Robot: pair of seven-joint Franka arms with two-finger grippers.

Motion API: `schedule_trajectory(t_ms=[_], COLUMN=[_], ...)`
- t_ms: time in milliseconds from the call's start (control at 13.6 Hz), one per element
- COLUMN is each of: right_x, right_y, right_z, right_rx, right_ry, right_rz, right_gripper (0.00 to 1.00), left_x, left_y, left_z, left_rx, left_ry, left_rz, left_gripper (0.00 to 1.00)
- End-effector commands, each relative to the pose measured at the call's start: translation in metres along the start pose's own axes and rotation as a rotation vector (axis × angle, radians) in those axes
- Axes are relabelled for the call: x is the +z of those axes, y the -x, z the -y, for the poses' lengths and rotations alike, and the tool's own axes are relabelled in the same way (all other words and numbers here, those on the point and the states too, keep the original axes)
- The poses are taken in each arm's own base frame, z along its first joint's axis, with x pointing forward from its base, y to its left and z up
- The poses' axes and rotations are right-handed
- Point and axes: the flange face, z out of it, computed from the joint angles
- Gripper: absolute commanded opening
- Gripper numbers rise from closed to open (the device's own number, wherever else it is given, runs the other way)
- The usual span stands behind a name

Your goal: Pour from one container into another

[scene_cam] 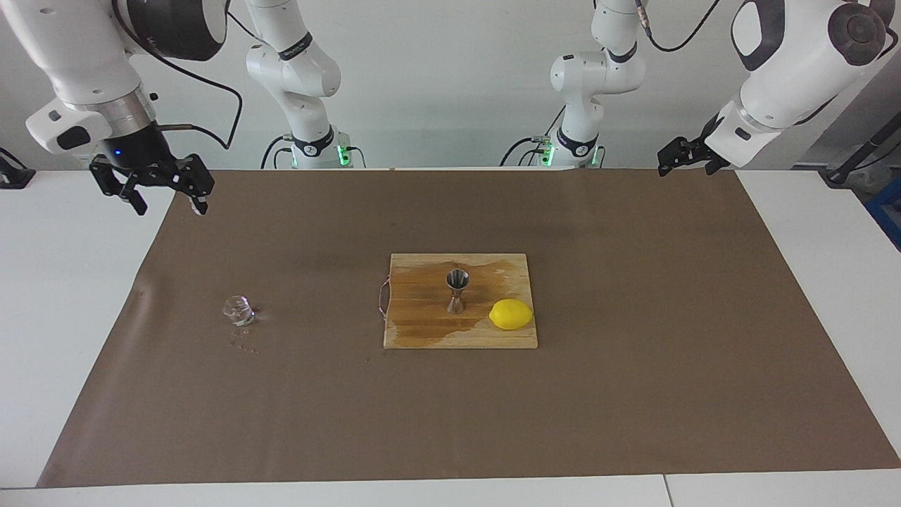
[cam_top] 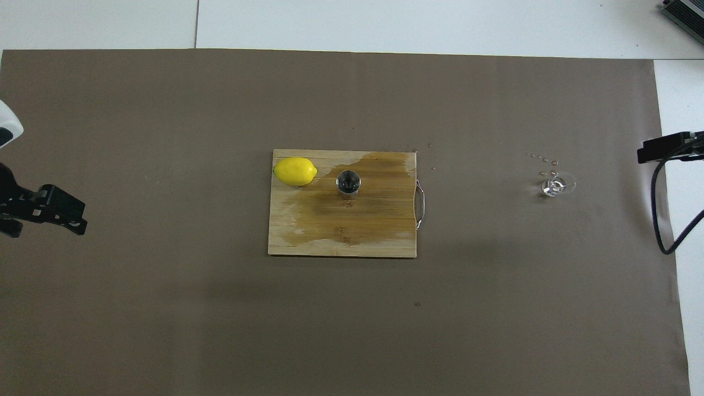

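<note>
**Facing view: glass set down, both arms clear of the work**

Facing view, from the biggest thing down. The desk [scene_cam: 84, 296] carries a brown mat [scene_cam: 633, 366], and at its middle lies the wooden cutting board [scene_cam: 422, 331], much of it darkened by a wet stain. The lemon [scene_cam: 511, 314] rests on the board, toward the left arm's end. Beside it the steel jigger [scene_cam: 457, 290] stands upright. The clear glass tumbler [scene_cam: 238, 310] sits upright on the mat, well apart from the board toward the right arm's end, with a few small droplets or crumbs just beside it.

The right gripper [scene_cam: 163, 201] hangs over the mat's edge at its own end, fingers spread wide and holding nothing. The left gripper [scene_cam: 686, 158] waits over the mat's corner at its end, fingers wide too, and empty.

Judging by the soaked board, liquid has missed the jigger. If another pour is wanted, the right gripper should take the tumbler low around its wall, carry it level, bring its lip directly above the jigger's narrow mouth, and tip slowly. The jigger looks easily toppled, so the glass should not touch it.
</note>
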Motion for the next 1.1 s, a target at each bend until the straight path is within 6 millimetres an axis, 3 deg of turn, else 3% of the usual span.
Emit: schedule_trajectory(t_ms=[0,367,1028], right_x=[0.007,0.007,0.011], right_y=[0.010,0.004,0.007], right_z=[0.001,0.010,0.027], right_rx=[-0.034,-0.088,-0.125], right_ry=[-0.019,0.002,0.017], right_rz=[0.013,-0.041,-0.025], right_gripper=[1.00,1.00,1.00], left_x=[-0.003,-0.024,-0.034], left_y=[0.004,-0.016,-0.025], left_z=[0.003,0.003,0.003], left_rx=[-0.019,-0.019,-0.018], left_ry=[-0.005,-0.003,-0.002], left_rz=[-0.038,-0.248,-0.344], left_gripper=[1.00,1.00,1.00])
